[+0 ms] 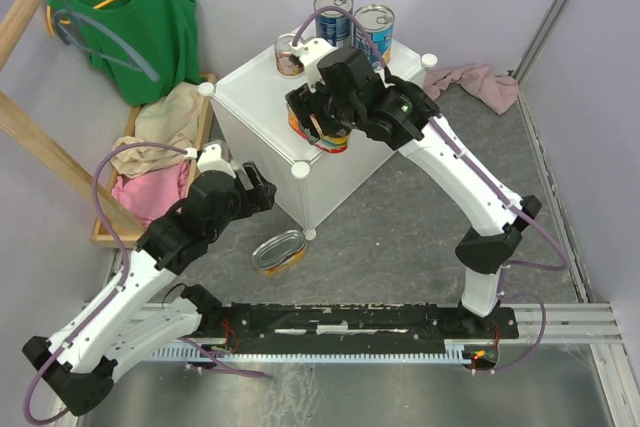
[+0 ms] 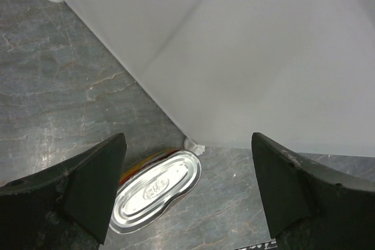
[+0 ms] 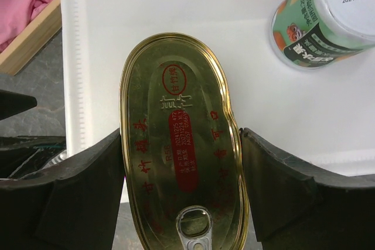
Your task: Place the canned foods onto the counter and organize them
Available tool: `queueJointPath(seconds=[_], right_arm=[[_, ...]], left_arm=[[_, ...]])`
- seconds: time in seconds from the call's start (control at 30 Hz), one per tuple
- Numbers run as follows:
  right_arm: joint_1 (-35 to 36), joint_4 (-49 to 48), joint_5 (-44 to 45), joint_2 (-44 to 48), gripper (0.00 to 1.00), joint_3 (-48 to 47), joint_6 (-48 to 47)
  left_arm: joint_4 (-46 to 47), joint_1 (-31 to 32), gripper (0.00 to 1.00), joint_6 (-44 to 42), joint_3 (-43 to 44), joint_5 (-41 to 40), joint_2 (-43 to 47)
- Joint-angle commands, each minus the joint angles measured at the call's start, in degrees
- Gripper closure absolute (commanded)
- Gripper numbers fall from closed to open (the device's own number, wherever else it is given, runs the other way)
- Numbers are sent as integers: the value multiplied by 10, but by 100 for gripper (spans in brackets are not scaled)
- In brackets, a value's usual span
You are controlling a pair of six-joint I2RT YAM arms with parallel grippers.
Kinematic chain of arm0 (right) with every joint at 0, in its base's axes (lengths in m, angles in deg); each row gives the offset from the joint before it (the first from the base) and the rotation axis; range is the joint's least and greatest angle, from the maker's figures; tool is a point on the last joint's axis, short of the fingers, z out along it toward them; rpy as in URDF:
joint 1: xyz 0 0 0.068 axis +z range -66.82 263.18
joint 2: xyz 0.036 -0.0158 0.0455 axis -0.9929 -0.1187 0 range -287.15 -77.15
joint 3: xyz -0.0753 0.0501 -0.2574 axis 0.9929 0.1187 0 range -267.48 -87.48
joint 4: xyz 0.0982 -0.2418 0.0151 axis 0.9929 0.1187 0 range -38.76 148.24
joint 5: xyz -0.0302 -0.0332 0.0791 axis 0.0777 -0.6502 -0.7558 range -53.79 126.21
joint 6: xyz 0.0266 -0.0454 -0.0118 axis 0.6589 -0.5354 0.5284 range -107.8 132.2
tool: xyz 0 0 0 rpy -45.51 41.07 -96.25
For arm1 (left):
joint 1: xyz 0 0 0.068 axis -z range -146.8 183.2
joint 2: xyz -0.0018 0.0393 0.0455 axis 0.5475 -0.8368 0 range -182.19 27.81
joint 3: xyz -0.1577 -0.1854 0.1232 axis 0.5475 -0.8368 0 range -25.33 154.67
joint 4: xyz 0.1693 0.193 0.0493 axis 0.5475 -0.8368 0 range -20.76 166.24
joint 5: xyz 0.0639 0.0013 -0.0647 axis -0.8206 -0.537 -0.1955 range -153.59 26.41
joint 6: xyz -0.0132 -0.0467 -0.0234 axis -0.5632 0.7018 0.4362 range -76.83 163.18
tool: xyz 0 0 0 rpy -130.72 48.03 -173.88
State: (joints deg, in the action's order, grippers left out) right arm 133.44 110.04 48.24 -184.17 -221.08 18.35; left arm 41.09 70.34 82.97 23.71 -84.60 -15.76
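Oval tin with a silvery lid [image 2: 155, 191] lies flat on the grey floor, nearest the arm bases, just beside the near bottom corner of the counter [image 1: 255, 92]. The left gripper [image 2: 187, 144] hovers above it with its jaws spread wide, holding nothing; the tin shows between and below its two black fingers, closer to the left one.

Behind the tin stands the counter, a white cube with round white corner connectors. Over the near part of its top, the right gripper [image 3: 181, 139] is clamped on a second oval tin [image 3: 181, 144]. This one has a gold lid with red print and a pull tab, and a black finger presses each of its long sides. Whether it rests on the white top or hangs just above cannot be told.

Farther back on the counter top stands a small green-white can [image 3: 322, 21]. At the far edge two tall blue-labelled cans [image 1: 333, 9] stand close together.

Left of the counter, a wooden tray [image 1: 105, 232] holds pink and beige clothes.
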Motion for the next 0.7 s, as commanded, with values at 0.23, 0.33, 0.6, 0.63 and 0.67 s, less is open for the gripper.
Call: queueJointPath(seconds=[0.23, 0.33, 0.6, 0.63, 0.67], right_arm=[[4, -52, -33, 30, 24, 11, 0], [4, -65, -28, 12, 24, 13, -11], [4, -69, -7, -40, 22, -31, -25], [4, -66, -9, -43, 21, -34, -24], [5, -65, -11, -44, 20, -32, -23]], left_arm=[[-73, 2, 7, 9, 28, 3, 28], [-75, 2, 7, 9, 26, 0, 32], [-78, 2, 7, -3, 31, 16, 22], [-82, 2, 6, -6, 34, 20, 19], [-86, 2, 5, -9, 37, 25, 15]])
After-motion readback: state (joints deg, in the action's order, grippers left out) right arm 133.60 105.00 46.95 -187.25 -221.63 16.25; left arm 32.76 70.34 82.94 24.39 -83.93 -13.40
